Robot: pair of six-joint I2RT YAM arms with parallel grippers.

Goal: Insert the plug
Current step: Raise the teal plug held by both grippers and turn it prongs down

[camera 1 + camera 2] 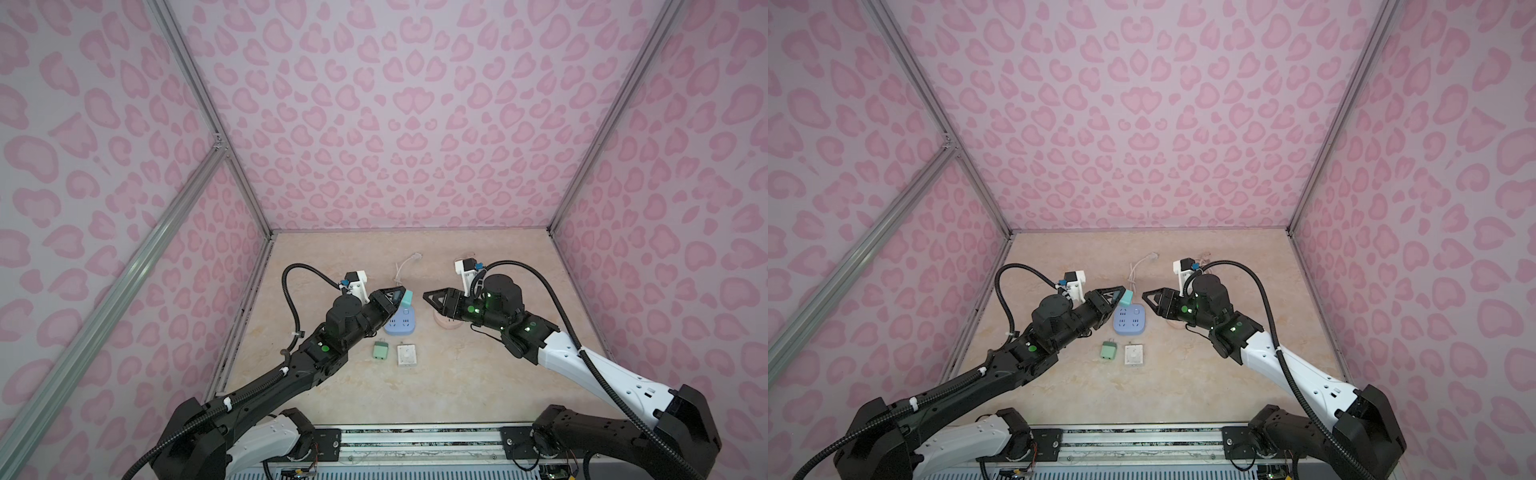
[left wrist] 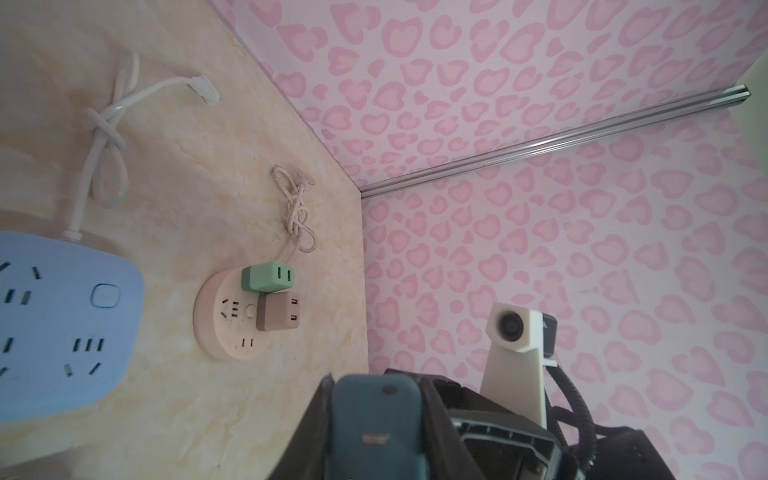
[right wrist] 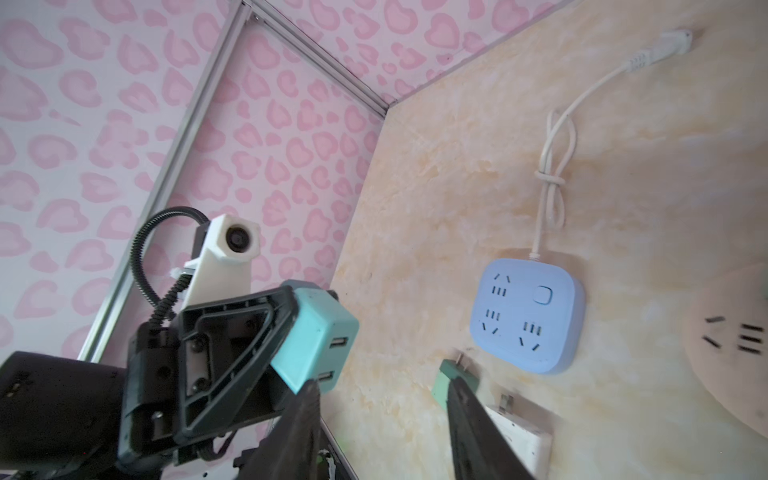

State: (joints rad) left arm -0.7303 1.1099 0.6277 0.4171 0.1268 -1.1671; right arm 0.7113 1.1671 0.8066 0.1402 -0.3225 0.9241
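- The teal plug (image 3: 316, 332) hangs in the air over the far end of the blue power strip (image 1: 401, 324), not yet in any socket; its prongs are hard to make out.
- The left gripper (image 1: 401, 295) is clamped on the plug's body, leaving its USB face clear, probably so it can be turned and pressed down.
- The right gripper (image 3: 386, 432) faces it, jaws apart and empty, likely waiting to take the plug.
- A green plug (image 1: 379, 350) and a white plug (image 1: 406, 354) lie nearer, unused.

Charger (image 1: 379, 350) and adapter (image 1: 406, 354) lie before the power strip (image 1: 402, 325).
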